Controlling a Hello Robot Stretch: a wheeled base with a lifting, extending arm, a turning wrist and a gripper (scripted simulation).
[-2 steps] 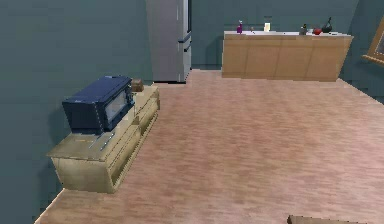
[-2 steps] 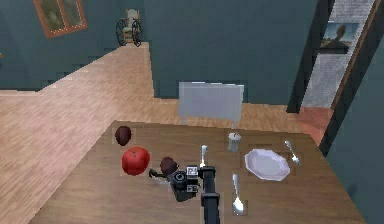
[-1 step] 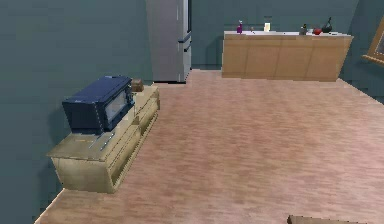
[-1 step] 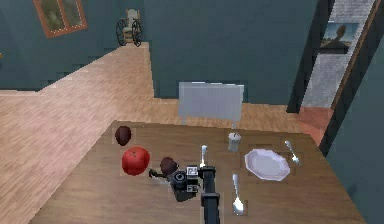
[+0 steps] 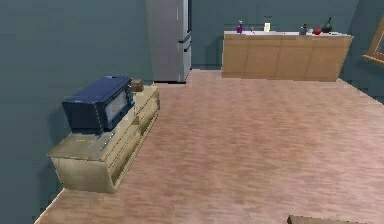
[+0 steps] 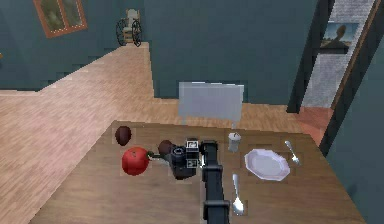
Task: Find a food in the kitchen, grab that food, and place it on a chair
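On the wooden table (image 6: 100,190) lies a red round fruit, apple-like (image 6: 135,160). A brown egg-shaped thing (image 6: 123,134) lies a little farther out on the table, and another small brown thing (image 6: 165,148) sits right at the gripper. The dark arm (image 6: 212,195) rises from the bottom edge, and the gripper (image 6: 166,160) reaches left toward the red fruit. With these things lying on the table at its far end, I cannot tell whether it holds anything. A pale grey chair back (image 6: 211,100) stands at the table's far edge.
A white plate (image 6: 267,164), cutlery (image 6: 238,192) and a small cup (image 6: 234,141) lie on the table's right part. In the forward view are a low wooden stand (image 5: 105,145) bearing a dark blue box (image 5: 98,104), a grey fridge (image 5: 169,40), a wooden counter (image 5: 285,55) and open wood floor.
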